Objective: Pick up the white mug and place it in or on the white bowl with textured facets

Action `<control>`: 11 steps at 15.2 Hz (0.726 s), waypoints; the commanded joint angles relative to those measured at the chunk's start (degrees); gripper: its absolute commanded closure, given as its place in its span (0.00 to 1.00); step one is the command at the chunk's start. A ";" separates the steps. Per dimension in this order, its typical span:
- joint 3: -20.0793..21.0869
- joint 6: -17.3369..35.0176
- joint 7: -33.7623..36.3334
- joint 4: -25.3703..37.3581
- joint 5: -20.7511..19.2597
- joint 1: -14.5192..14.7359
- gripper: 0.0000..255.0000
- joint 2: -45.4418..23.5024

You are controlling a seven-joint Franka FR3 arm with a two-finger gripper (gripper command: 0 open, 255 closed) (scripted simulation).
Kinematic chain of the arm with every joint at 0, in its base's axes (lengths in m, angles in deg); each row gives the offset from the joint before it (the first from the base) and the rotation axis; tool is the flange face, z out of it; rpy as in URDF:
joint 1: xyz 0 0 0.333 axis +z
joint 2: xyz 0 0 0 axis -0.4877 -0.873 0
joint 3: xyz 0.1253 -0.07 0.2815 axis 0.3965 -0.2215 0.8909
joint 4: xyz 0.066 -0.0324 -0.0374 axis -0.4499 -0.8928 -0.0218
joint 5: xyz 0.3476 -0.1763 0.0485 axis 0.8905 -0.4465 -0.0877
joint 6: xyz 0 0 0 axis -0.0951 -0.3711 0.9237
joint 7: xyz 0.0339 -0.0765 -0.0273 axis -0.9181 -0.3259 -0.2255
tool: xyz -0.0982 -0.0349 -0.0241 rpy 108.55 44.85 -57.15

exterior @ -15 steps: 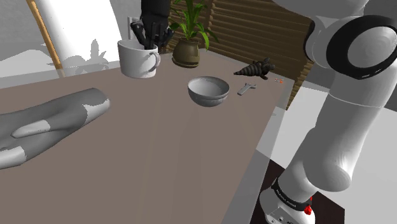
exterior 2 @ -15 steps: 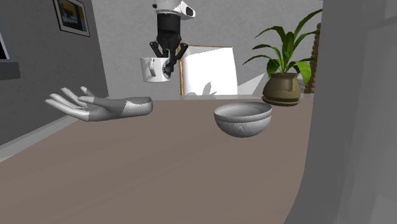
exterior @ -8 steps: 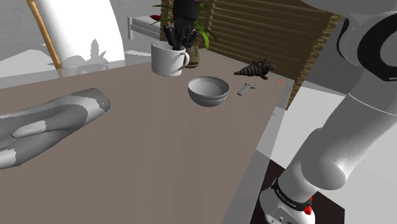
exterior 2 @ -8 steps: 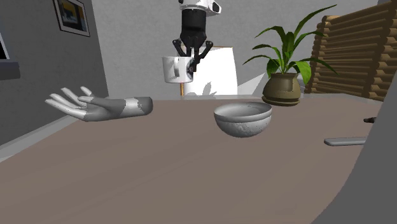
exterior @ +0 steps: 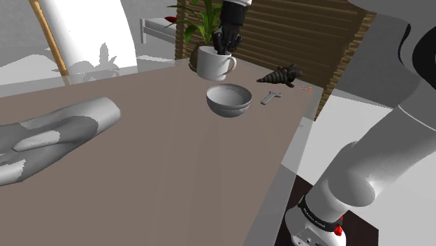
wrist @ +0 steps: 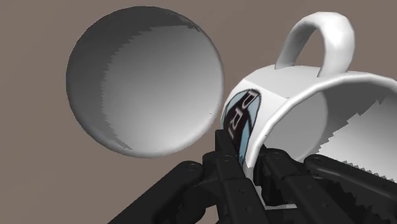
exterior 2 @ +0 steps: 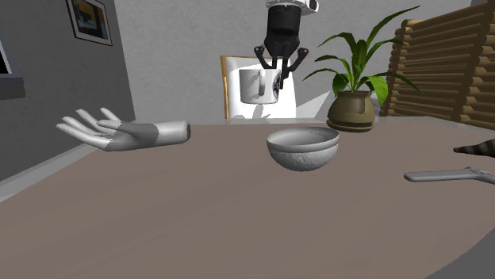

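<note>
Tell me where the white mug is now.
Shoulder view: the white mug hangs in the gripper above the table, up and slightly left of the grey bowl.

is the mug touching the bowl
Apart. In the second exterior view the white mug hangs from the gripper, clear of the bowl, with background showing between the mug's base and the bowl's rim.

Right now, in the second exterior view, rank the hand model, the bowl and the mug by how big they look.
Largest to smallest:
1. grey hand model
2. bowl
3. white mug, clasped by the end effector; it may hang farther back than the bowl, so its true size is unsure.
</note>
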 commanded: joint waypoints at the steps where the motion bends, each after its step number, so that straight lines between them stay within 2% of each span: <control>1: -1.82 -0.11 -3.13 -2.31 0.05 -1.21 1.00 2.27; 9: -8.87 -1.16 -14.35 -5.86 -1.38 -5.48 1.00 6.20; 11: -8.86 0.43 -14.42 -7.92 -1.39 -5.47 1.00 6.68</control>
